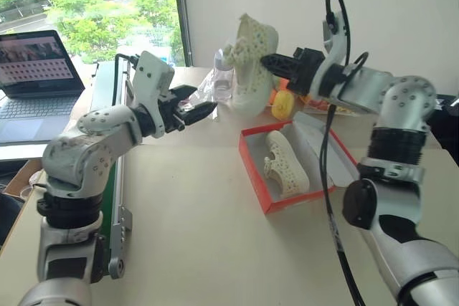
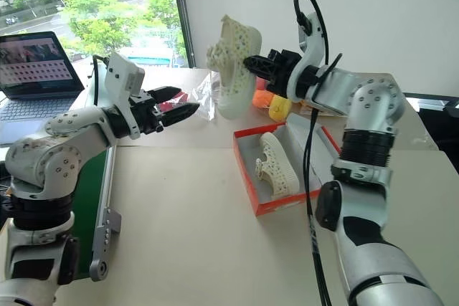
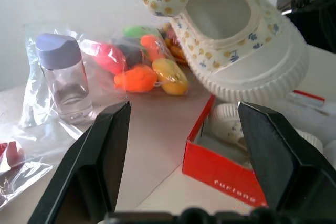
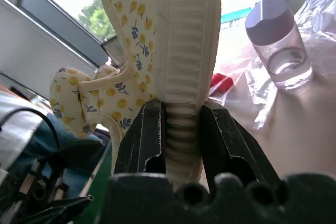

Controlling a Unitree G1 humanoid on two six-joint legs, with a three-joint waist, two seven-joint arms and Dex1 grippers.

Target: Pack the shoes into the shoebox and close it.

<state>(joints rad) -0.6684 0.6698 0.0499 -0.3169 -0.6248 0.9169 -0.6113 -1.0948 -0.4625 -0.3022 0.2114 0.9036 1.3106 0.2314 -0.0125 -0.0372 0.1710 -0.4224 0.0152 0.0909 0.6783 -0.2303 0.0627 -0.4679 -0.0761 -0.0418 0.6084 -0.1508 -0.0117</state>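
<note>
- Head views: the right gripper pinches one shoe by its sole, held aloft above the surface; the other shoe lies inside the open shoebox.
- Left wrist view: the left gripper is spread wide and empty, facing the box.
- Right wrist view: fingers clamp the ribbed sole.

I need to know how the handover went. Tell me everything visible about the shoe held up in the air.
The raised shoe is small and cream-white, its fabric upper printed with little yellow and blue flowers, with a bow at the strap and a thick ribbed pale sole. The right gripper clamps its jaws on the ribbed sole edge, holding it nearly on end above the table, behind the open shoebox. The left gripper stands apart with open jaws, not touching it.
</note>
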